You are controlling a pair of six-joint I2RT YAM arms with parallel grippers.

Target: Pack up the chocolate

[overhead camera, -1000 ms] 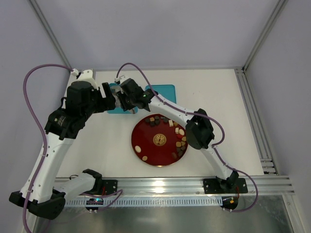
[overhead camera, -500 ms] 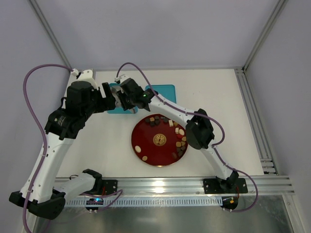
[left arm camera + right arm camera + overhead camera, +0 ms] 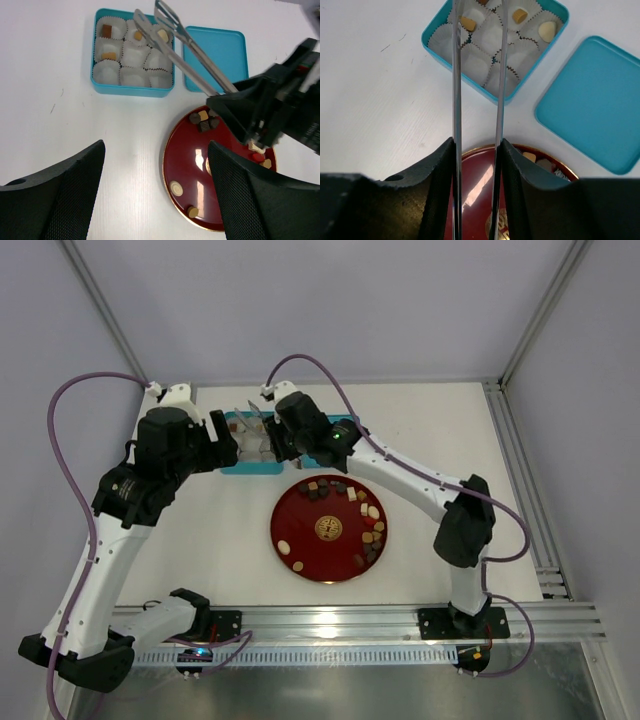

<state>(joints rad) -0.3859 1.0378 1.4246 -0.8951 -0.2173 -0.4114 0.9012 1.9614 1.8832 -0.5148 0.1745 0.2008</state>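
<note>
- Right arm reaches out long across the desk (image 3: 200, 540), elbow out to the right over the near part, forearm running up-left past the red plate (image 3: 300, 540) to the teal box (image 3: 132, 90).
- Right tool (image 3: 476, 150) clamped on metal tongs (image 3: 456, 75), both pads pressed on the outer sides of the handles. The tong arms stand apart.
- Tongs slant out over the box. In the left wrist view the tips are above its far cups, with nothing seen between them.
- Left arm is bent high, its wrist just left of the box and the camera looking down on the desk.
- Left tool (image 3: 156, 150) has its jaws spread wide, holding nothing, high up at the teal box's left edge.
- Chocolate: most pieces (image 3: 202, 120) lie on the plate, mainly along its far and right rim.
- Four pieces (image 3: 107, 31) sit in paper cups in the box: one brown-tan, two tan, one cream.
- Teal lid (image 3: 220, 55) lies flat just right of the box.
</note>
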